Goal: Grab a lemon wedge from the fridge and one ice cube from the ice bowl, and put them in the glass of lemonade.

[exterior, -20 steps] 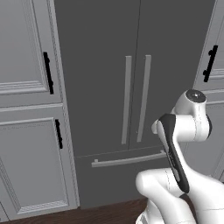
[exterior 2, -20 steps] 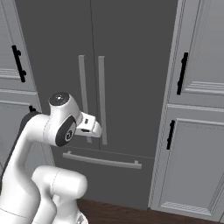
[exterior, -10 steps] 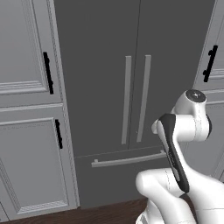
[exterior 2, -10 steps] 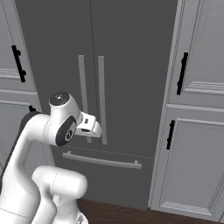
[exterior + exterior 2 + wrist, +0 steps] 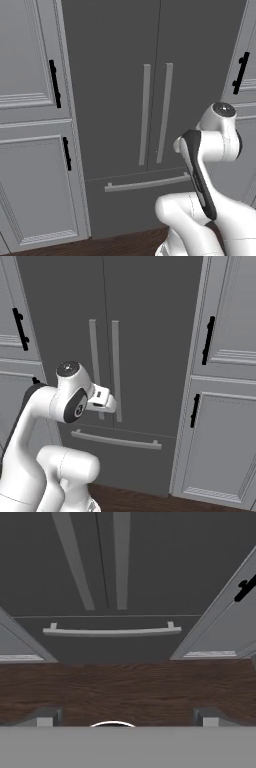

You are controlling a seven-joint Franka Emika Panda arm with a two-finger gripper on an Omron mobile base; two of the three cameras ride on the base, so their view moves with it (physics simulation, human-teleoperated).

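Note:
The fridge (image 5: 120, 75) (image 5: 145, 316) stands straight ahead, dark grey, with both doors shut. Two long pale bar handles (image 5: 145, 115) (image 5: 116, 371) run side by side along the door seam. Below them the bottom drawer is shut, with a horizontal bar handle (image 5: 147, 182) (image 5: 115, 440) (image 5: 112, 632). My arm is folded in front of the fridge, apart from it. My gripper (image 5: 127, 718) is open, with nothing between its fingertips (image 5: 47, 717), and looks down at the floor and the drawer. The lemon wedge, ice cube, ice bowl and glass of lemonade are out of view.
Light grey panelled cabinets (image 5: 30, 60) (image 5: 230, 306) with black handles (image 5: 54, 84) (image 5: 207, 340) flank the fridge on both sides. Dark wood floor (image 5: 125, 687) (image 5: 125, 245) lies between my base and the fridge.

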